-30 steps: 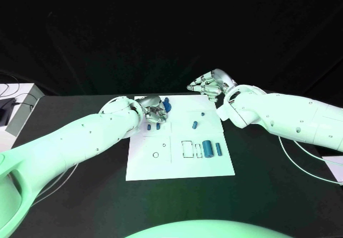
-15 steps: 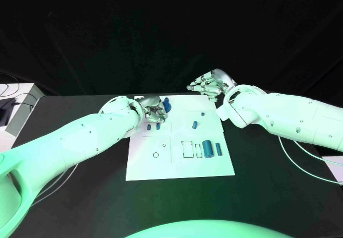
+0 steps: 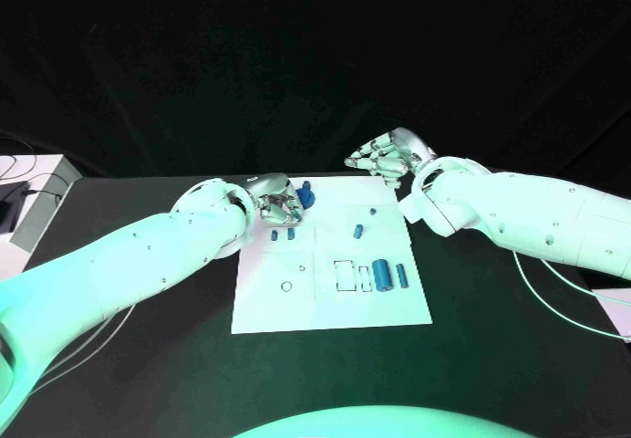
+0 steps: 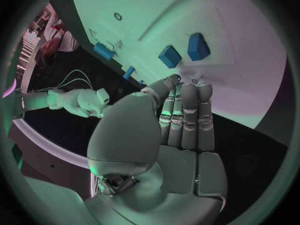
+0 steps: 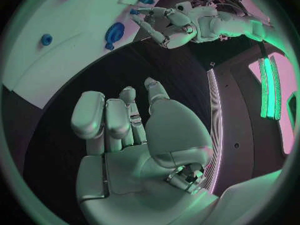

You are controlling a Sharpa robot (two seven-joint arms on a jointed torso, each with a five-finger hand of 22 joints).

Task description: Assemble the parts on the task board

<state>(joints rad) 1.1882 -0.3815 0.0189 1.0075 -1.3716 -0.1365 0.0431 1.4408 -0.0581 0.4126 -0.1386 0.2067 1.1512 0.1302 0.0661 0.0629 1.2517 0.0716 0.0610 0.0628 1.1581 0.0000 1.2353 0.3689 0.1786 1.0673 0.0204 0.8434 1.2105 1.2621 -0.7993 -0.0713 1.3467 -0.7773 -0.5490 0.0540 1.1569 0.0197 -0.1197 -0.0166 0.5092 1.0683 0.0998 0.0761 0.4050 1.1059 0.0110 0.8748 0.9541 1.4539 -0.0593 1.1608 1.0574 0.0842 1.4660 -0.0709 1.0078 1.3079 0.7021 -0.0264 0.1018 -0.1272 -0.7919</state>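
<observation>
Both robot hands barely shifted, left robot hand (image 3: 279, 208) slightly raised, task board (image 3: 329, 301) unchanged

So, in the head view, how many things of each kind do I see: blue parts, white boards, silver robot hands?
Small blue parts: 7 (the others at)
White flat task board: 1
Silver many-fingered hands: 2, the left hand and the right hand
Total: 10
</observation>
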